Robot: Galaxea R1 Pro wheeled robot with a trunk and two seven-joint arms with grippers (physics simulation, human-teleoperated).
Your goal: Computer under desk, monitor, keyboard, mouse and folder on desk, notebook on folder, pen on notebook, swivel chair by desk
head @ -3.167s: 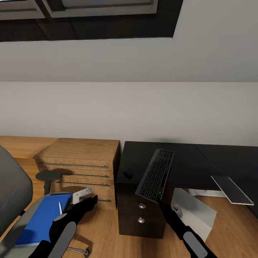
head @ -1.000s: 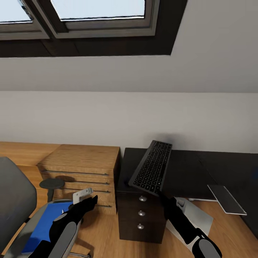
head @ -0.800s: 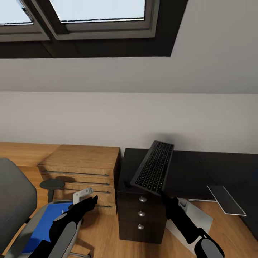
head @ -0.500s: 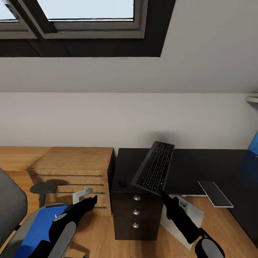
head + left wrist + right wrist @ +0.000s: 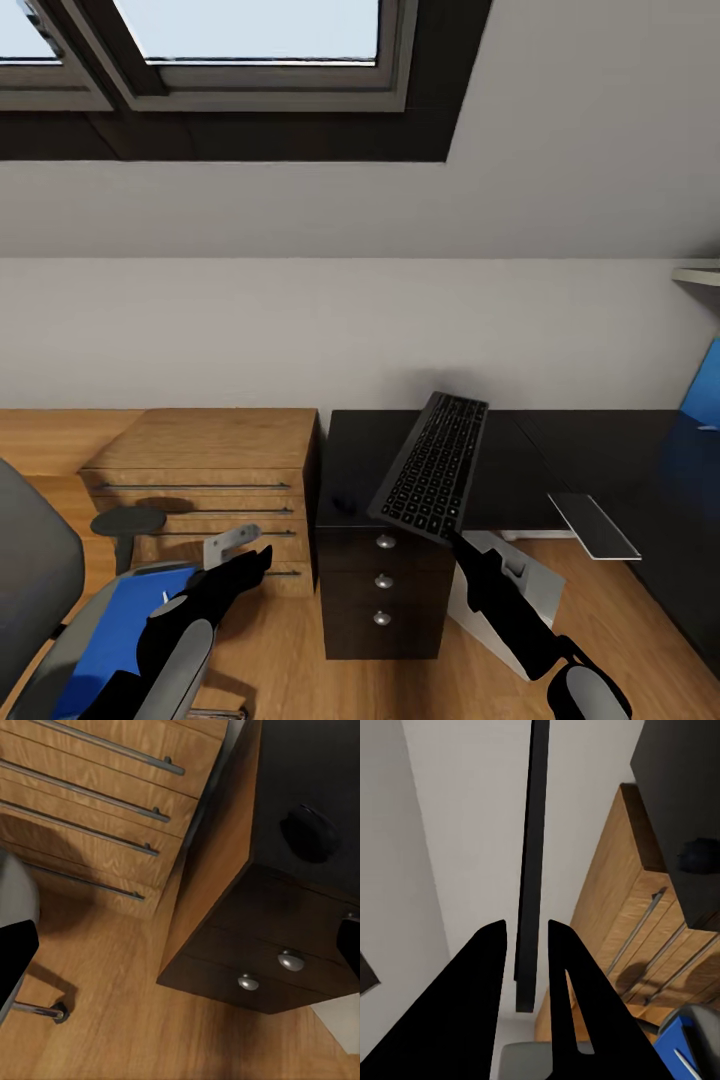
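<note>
Keyboard: slim dark grey keyboard with low black keys point(image 5: 432, 480), tilted above the glossy black desk point(image 5: 570, 455).
Right gripper point(image 5: 452, 541): arm raised, fingers clamped on its near edge.
Left gripper point(image 5: 258, 558): extended over the blue folder point(image 5: 115, 625); opening unclear.
Mouse: small rounded black mouse point(image 5: 309, 834) on the dark knobbed cabinet point(image 5: 380, 590).

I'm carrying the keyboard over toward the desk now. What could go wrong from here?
1. The right end effector pinches the keyboard by one short end, so the long, tilted board may pivot or slip while moving.
2. The mouse sits on the dark cabinet right beside the keyboard's low end; lowering here could knock it off.
3. The notebook appears to overhang the desk edge, so a bump might drop it.
</note>
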